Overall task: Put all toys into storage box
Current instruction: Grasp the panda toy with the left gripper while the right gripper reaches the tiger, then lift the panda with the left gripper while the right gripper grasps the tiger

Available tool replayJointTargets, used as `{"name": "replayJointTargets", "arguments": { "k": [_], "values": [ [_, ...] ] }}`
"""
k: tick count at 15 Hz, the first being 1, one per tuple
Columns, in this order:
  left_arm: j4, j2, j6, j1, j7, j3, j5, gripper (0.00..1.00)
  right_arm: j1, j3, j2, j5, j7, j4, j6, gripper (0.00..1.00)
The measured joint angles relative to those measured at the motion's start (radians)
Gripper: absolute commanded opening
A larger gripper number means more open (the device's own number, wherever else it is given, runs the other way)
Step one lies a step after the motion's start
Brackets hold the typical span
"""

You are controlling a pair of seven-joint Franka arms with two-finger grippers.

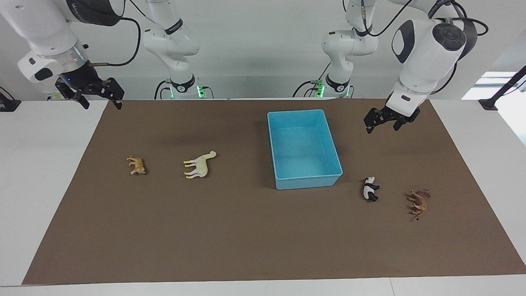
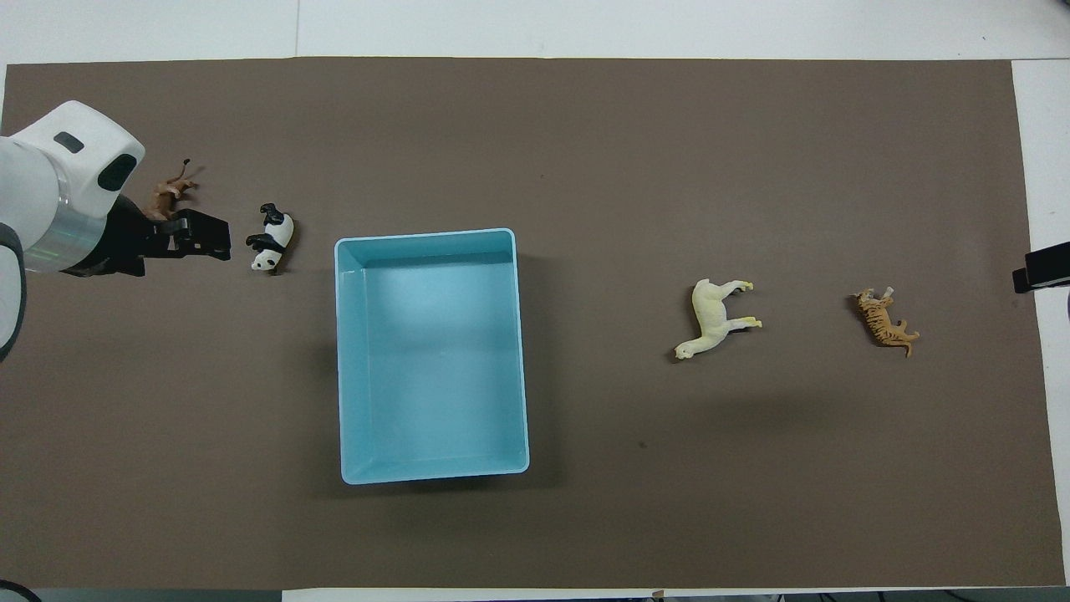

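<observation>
The light blue storage box (image 1: 308, 181) (image 2: 435, 474) stands empty mid-mat. A black-and-white panda (image 1: 370, 189) (image 2: 272, 241) and a reddish-brown horned animal (image 1: 418, 202) (image 2: 167, 197) lie on their sides toward the left arm's end. My left gripper (image 1: 382, 128) (image 2: 205, 244) hangs open and empty in the air over the mat beside the box; from above it covers part of the brown animal. The cream long-necked animal (image 1: 200, 164) (image 2: 710, 322) and the orange tiger (image 1: 136, 165) (image 2: 886, 322) lie toward the right arm's end. My right gripper (image 1: 102, 105) (image 2: 1041, 272) waits open high by the middle of the mat's edge there.
A brown mat (image 1: 246, 238) covers most of the white table (image 1: 41, 185). All four toys lie apart from one another and from the box walls.
</observation>
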Motion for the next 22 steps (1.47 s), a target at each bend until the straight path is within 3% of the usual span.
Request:
{"name": "replayJointTargets", "arguments": {
  "k": [4,10,12,16,20,22],
  "values": [
    [-0.162,0.041,0.255,0.034,-0.005,0.002,0.0,1.0,0.0,0.0,-0.018,0.0,-0.035,-0.056,0.006,1.0],
    [-0.269,0.133,0.528,0.07,-0.004,-0.004,0.0,1.0,-0.011,0.0,-0.181,0.0,-0.137,-0.474,0.311,0.99],
    [-0.308,0.162,0.608,0.061,-0.004,-0.011,0.0,1.0,-0.011,0.0,-0.192,-0.001,-0.148,-0.565,0.397,1.0],
    [-0.319,0.232,0.651,0.037,-0.004,-0.015,0.0,1.0,-0.028,0.0,-0.099,-0.001,-0.254,-0.689,0.606,1.0],
    [-0.318,0.241,0.652,0.024,-0.004,-0.015,0.0,1.0,-0.06,-0.001,0.009,-0.001,-0.392,-0.691,0.765,1.0],
    [-0.317,0.243,0.653,0.024,-0.004,-0.014,0.0,0.92,-0.058,0.0,0.034,-0.001,-0.418,-0.691,0.828,1.0]
  ]
}}
